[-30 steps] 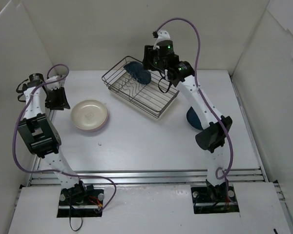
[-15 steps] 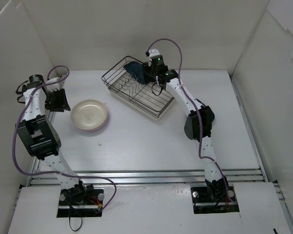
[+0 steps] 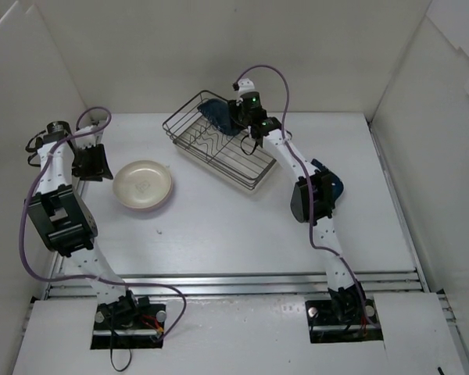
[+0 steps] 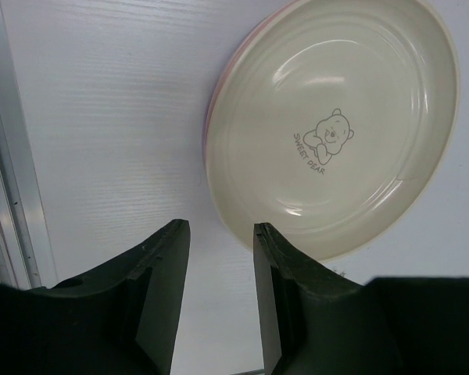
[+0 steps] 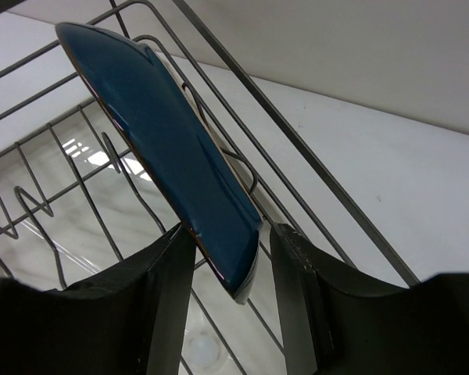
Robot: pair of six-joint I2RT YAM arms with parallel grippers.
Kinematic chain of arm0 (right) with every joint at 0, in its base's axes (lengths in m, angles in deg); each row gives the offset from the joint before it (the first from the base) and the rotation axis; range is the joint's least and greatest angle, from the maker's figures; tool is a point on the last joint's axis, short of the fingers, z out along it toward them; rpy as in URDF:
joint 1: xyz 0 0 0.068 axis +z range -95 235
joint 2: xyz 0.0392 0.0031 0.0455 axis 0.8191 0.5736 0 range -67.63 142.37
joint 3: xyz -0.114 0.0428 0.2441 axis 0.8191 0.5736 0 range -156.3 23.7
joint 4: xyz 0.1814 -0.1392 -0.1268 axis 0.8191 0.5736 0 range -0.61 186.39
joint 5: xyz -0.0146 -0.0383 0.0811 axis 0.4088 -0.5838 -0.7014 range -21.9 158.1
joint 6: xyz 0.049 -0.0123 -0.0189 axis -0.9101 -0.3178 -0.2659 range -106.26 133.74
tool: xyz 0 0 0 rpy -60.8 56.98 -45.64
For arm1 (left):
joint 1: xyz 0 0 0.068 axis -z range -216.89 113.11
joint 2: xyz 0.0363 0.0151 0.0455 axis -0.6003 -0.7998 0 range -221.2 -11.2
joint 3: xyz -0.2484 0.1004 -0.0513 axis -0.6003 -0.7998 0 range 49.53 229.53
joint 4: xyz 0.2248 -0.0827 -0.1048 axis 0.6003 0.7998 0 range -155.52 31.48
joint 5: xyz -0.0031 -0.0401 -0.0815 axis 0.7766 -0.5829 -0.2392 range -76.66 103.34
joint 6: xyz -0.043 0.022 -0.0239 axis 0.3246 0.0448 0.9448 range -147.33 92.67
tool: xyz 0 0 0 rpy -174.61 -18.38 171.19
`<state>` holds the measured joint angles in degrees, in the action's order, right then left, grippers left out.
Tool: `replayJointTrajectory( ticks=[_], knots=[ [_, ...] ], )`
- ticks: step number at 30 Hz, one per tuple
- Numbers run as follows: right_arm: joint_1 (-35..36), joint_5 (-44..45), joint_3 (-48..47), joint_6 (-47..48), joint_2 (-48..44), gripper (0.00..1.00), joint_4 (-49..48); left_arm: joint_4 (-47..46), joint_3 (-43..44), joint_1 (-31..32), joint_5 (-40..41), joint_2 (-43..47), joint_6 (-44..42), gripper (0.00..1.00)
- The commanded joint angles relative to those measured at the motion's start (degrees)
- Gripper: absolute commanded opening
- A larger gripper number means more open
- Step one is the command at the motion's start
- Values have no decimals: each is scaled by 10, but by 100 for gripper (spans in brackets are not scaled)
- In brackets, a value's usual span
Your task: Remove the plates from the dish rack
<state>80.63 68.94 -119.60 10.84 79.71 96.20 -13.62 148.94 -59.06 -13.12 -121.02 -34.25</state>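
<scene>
The dark wire dish rack [image 3: 254,173] stands at the back middle of the table. One dark blue plate [image 3: 215,111] stands on edge at its far end. My right gripper [image 3: 240,119] is open, its jaws either side of that plate's lower edge [image 5: 172,156]; the left finger is at the plate and a gap shows beside the right finger. A cream plate [image 3: 143,184] lies on a pink plate [image 4: 210,117] at the left. Another dark blue plate [image 3: 334,184] lies on the table, partly hidden by the right arm. My left gripper [image 3: 89,162] is open and empty beside the cream plate [image 4: 336,133].
White walls close the table at the back, left and right. The rack's zigzag divider [image 3: 207,142] and side wires [image 5: 313,164] run close round the right gripper [image 5: 227,242]. A metal rail [image 4: 4,195] runs along the table's left edge beside the left gripper [image 4: 219,234].
My right arm came down from above the rack to the blue plate's edge, and its elbow dropped lower over the table. The left arm has not moved.
</scene>
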Motion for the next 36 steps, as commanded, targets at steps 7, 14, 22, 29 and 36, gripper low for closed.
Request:
replayJointTrajectory(
  ticks=[7,14,22,29,36],
  knots=[
    [-4,-10,-22,12,0,34,-90,6,14,2,3,16,-7,38],
    [-2,-13,18,42,-24,0,-115,8,17,2,1,14,-8,38],
    [13,32,130,109,-119,0,-219,8,17,-3,-3,9,-7,38],
    [26,77,174,134,-186,0,-308,9,21,-3,-7,11,-7,38],
    [28,84,214,149,-236,0,-335,8,19,-8,-11,16,-9,38]
  ],
)
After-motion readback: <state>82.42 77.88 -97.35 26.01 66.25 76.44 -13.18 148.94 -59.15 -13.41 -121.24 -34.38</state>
